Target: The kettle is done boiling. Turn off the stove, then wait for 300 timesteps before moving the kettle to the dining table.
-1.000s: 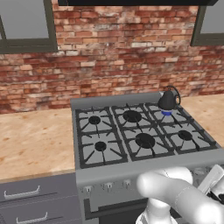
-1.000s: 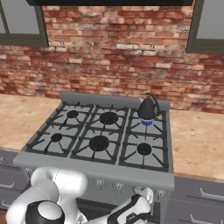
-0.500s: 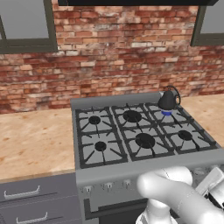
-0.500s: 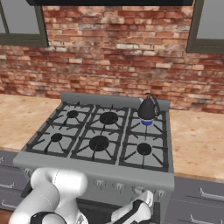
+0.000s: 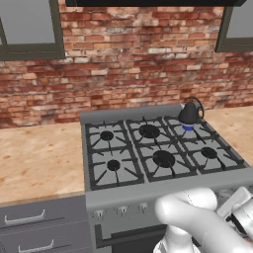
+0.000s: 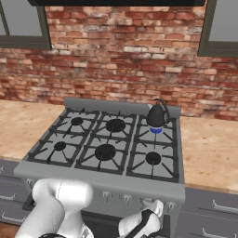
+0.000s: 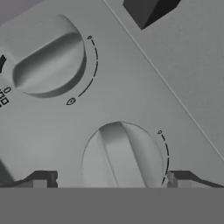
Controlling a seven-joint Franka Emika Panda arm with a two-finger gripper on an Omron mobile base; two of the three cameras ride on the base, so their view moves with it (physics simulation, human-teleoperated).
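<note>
My gripper is spread wide, nothing held. The two dark fingertips stand either side of a round grey knob on the stove's front panel; knob sits right btwn the jaws, its raised ridge running roughly up-down in the hand view, slightly tilted. Can't tell if tips touch the knob; they look just clear of its edge. A thin arc mark w/ small end dots curves along the knob's right side.

Up & left of the jaws, a second knob of the same kind, ridge lying more crosswise, w/ its own arc mark and a small flame-like symbol beside it. Beyond the jaws to the upper right, the panel's edge runs diagonally, w/ a dark block past it.

In the right base view my gripper is low at the stove front, by the right-hand knobs. Kettle is well above & behind the jaws, on the back right burner, upright, wire handle arched over it, blue flame under its base. Left base view shows the same: kettle on the far right rear burner of the stove, blue glow below it. Brick wall behind, wood counter beside.
</note>
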